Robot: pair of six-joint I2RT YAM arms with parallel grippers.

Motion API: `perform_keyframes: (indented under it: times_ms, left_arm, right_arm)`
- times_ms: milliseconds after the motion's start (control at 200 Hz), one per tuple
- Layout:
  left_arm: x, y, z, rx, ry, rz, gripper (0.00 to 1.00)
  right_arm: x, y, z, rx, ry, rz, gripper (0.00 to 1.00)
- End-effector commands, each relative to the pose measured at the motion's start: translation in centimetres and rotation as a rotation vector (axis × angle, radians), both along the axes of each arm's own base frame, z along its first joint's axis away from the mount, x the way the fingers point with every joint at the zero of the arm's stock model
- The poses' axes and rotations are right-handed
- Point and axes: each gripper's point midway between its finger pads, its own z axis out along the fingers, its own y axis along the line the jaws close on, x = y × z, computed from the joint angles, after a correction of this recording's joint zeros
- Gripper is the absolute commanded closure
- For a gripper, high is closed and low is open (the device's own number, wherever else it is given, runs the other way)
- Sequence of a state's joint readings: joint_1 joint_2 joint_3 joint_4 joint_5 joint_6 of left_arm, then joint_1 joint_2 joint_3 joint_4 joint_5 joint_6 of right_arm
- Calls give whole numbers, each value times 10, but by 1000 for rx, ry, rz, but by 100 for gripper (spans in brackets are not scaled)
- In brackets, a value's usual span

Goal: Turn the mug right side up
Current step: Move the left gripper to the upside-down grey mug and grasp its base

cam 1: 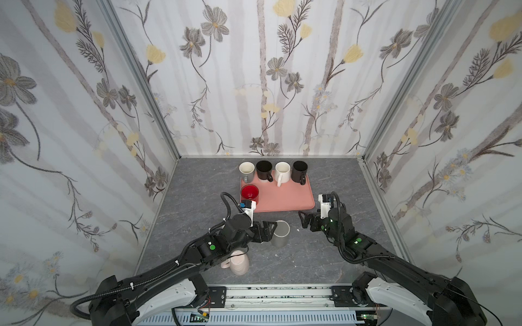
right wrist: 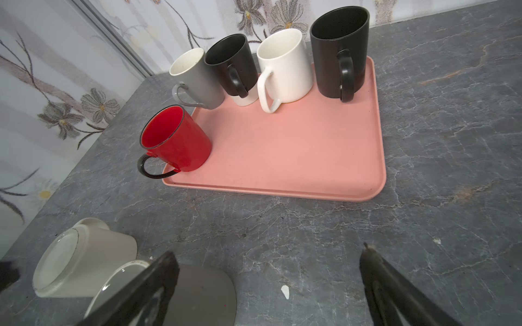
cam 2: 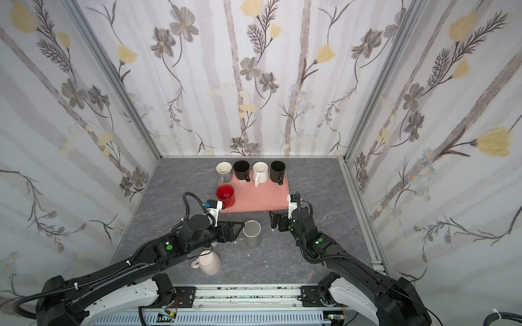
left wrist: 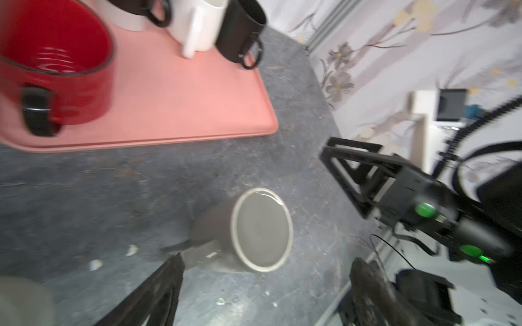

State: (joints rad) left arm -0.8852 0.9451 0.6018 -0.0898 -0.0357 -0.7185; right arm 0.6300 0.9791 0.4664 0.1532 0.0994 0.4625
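Grey mug [cam 1: 280,233] sits base-up, 6 o'clock of pink tray [cam 1: 285,197]. Left gripper [cam 1: 268,232] just beside it at 9 o'clock, jaws wide, empty. Right gripper [cam 1: 302,220] at 3 o'clock, wide, apart.

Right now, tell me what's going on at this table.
The grey mug stands upside down on the table in front of the pink tray, between the two claws. The left claw is open right beside it, not gripping. The right claw hangs open and empty on its other side. A beige mug by the left arm shows its base, so it is not upright. Other mugs stand upright at the tray's far edge.
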Motion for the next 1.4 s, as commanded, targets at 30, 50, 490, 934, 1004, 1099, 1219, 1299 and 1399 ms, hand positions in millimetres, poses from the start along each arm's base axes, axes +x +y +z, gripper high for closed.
perform_keyframes:
  times_ms: [30,50,490,934,1004,1099,1219,1299,1399]
  left_arm:
    - [19,20,-16,134,-16,73,21]
    - [23,21,-18,160,-16,84,23]
    - [39,23,-91,466,100,84,43]
    - [-5,-14,-97,450,109,-103,48]
    - [-11,-11,-92,444,103,-96,47]
    - [-14,2,-77,426,81,-59,46]
    - [-29,-2,-57,390,29,-102,45]
    - [-44,-14,-54,410,9,-167,47]
    - [-59,-26,-65,477,-1,-246,47]
  right_arm:
    - [1,8,14,42,-34,30,0]
    - [1,8,15,44,-38,30,0]
    - [-1,0,25,55,-80,3,0]
    - [2,2,17,49,-70,5,0]
    - [2,2,15,47,-67,5,0]
    - [2,2,14,47,-66,5,0]
    - [2,1,12,46,-63,3,0]
    - [3,2,10,44,-56,5,0]
    - [3,4,7,46,-47,9,0]
